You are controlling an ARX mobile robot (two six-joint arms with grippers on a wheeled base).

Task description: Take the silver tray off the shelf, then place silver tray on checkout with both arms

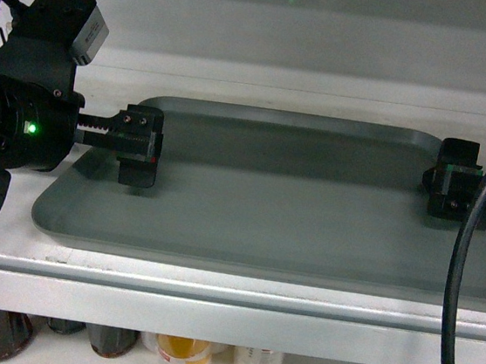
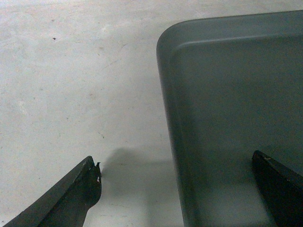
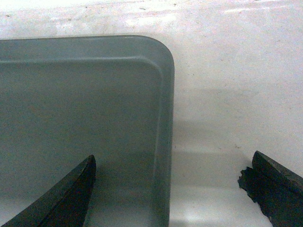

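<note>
On the shelf (image 1: 9,234) lies the silver tray (image 1: 283,213) — both grippers' fingers (image 2: 75,198) spread, straddling its rims — no legible writing.

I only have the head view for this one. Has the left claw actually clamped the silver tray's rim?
Observer: No. In the left wrist view the left claw is open and straddles the silver tray rim, one finger over the shelf and one over the tray.
Operator: And the right side?
Observer: The right claw is open too, straddling the opposite rim.
Operator: Anything odd on the fingers?
Observer: The right claw's outer finger has a ragged, chipped-looking tip.
</note>
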